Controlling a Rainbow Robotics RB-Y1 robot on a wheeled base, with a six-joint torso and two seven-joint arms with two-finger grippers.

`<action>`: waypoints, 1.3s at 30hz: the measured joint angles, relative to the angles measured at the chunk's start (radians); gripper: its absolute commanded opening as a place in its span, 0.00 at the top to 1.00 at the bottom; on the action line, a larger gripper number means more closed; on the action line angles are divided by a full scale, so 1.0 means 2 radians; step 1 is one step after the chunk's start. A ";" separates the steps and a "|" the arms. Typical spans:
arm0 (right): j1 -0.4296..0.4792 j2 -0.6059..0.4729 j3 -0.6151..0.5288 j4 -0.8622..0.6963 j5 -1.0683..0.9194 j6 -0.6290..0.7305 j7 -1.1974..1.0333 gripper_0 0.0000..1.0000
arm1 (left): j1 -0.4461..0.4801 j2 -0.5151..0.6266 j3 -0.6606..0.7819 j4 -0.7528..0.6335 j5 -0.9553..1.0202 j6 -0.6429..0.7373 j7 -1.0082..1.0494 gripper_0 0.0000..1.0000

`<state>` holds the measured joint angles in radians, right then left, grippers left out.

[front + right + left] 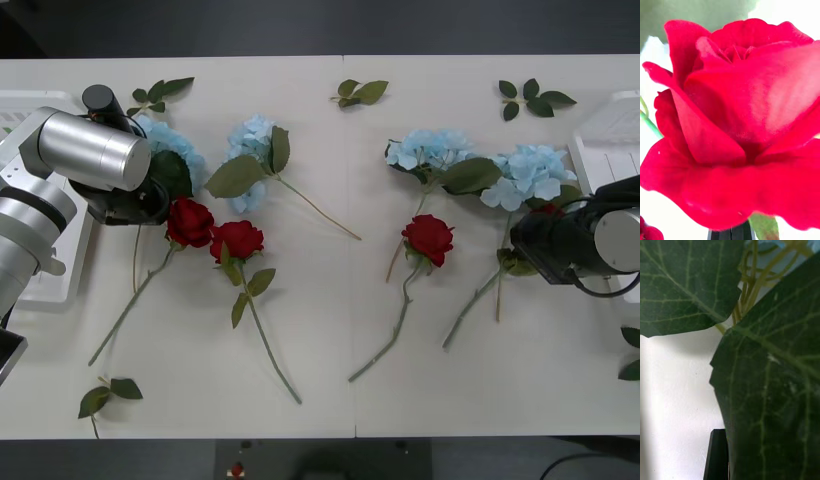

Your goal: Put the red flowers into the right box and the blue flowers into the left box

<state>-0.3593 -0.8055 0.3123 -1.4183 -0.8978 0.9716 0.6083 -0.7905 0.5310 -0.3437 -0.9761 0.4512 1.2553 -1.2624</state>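
Tabletop (330,390): white; all flowers are laid on it between the two boxes.
Left box (30,110): seen at the tabletop's left edge, partly covered by the left arm.
Right box (605,140): seen at the tabletop's right edge.
Blue flowers: one (170,145) lies just beside the left box, under the left arm; a second (255,150) is nearby toward the middle; two more (430,150) (535,172) lie near the right box.
Red flowers: two blooms (189,221) (238,240) touch each other below the left pair of blue flowers; one (429,238) lies right of centre; a fourth (741,123) sits close before the right wrist camera, by the right box.
Left end effector (150,195): lowered over the dark green leaves (767,390) of the blue flower beside the left box; its state cannot be told.
Right end effector (530,245): lowered at the fourth red bloom; its state cannot be told.
Leaf sprigs (360,92): scattered along the tabletop's edges.
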 measured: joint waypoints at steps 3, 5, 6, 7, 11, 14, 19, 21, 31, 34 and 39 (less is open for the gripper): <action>0.000 0.000 0.000 0.000 0.000 -0.005 0.000 1.00 | 0.000 0.000 0.000 -0.002 0.000 -0.002 0.000 1.00; -0.001 0.000 0.000 0.000 0.000 -0.005 0.001 1.00 | 0.000 0.000 0.000 -0.009 0.000 -0.002 0.000 1.00; -0.002 -0.001 0.000 0.000 0.000 -0.005 0.001 1.00 | 0.000 0.001 0.000 -0.017 0.001 -0.002 0.000 1.00; -0.004 -0.003 0.000 -0.001 0.000 -0.004 0.001 1.00 | 0.000 0.003 0.000 -0.026 0.004 -0.002 0.000 1.00; -0.007 -0.029 0.000 -0.031 -0.003 0.018 0.031 1.00 | 0.000 0.019 0.007 -0.077 0.025 0.021 0.000 1.00; -0.007 -0.059 -0.009 -0.057 -0.032 0.046 0.091 1.00 | 0.000 0.036 0.029 -0.120 0.042 0.053 0.000 1.00; -0.007 -0.107 -0.042 -0.099 -0.043 0.086 0.135 1.00 | 0.000 0.078 0.066 -0.182 0.069 0.093 0.000 1.00; -0.007 -0.127 -0.051 -0.110 -0.046 0.087 0.166 1.00 | 0.000 0.099 0.078 -0.191 0.087 0.100 -0.002 1.00; -0.066 -0.175 -0.056 -0.020 -0.093 0.083 0.301 1.00 | 0.033 0.170 0.208 -0.193 0.158 0.088 -0.158 1.00; -0.074 -0.171 -0.049 0.029 -0.103 0.063 0.321 1.00 | 0.059 0.195 0.227 -0.193 0.179 0.067 -0.177 1.00; -0.074 -0.162 -0.010 0.053 -0.102 0.017 0.351 0.53 | 0.089 0.229 0.231 -0.177 0.195 0.051 -0.228 1.00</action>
<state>-0.5068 -1.1296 0.2921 -1.3131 -1.1016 1.0063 1.3099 -0.6129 0.9881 0.1181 -1.3298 0.8414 1.3577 -1.7177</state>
